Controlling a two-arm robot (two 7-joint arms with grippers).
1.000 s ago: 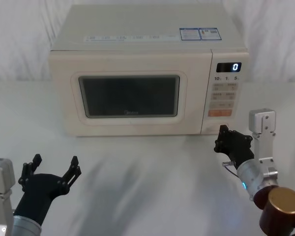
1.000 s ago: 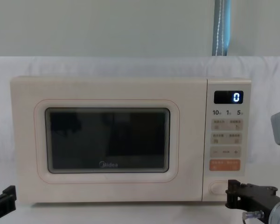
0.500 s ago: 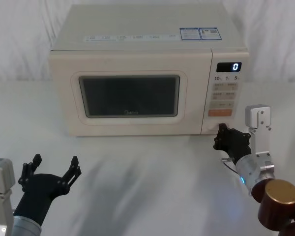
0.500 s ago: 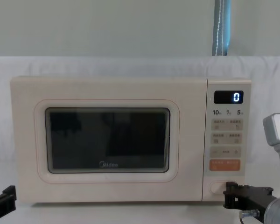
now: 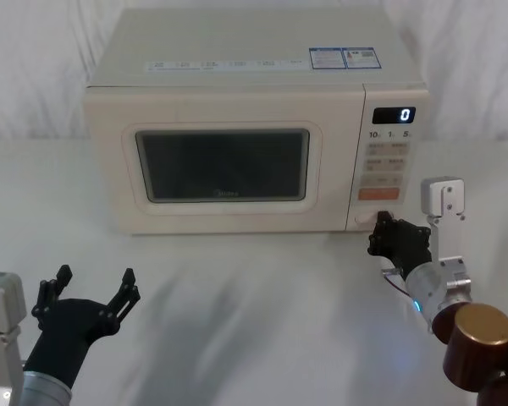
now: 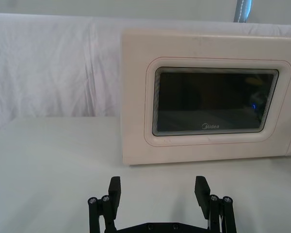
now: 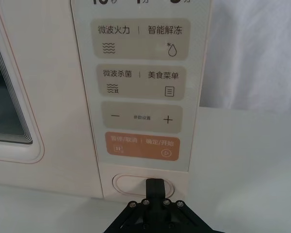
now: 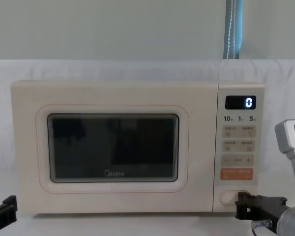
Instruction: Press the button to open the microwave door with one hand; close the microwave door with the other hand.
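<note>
I have the right end effector [image 7: 153, 183], fingers closed, tip at the button [image 7: 131, 185] under the orange key [image 7: 142, 146]. Microwave door [image 5: 223, 162] shut. Next: push straight in. Left end effector [image 5: 91, 293] open, parked.

Right end effector [image 5: 381, 233]: stood low over the tabletop [image 5: 262, 296], at the microwave's front lower right corner, tip at the button [image 7: 136, 184].
Button: sat directly ahead of the right end effector, at the foot of the control panel [image 8: 239, 147].
Orange key [image 7: 142, 145]: lay just above the button, ahead of and above the right end effector.
Microwave door [image 5: 224, 165]: stood to the left of the right end effector, flush with the front, beside the control panel.
Left end effector [image 5: 89, 294]: hung near the tabletop's front left, well apart from the microwave, fingers spread.
Microwave door from the left end effector: stood ahead and slightly to the right.
</note>
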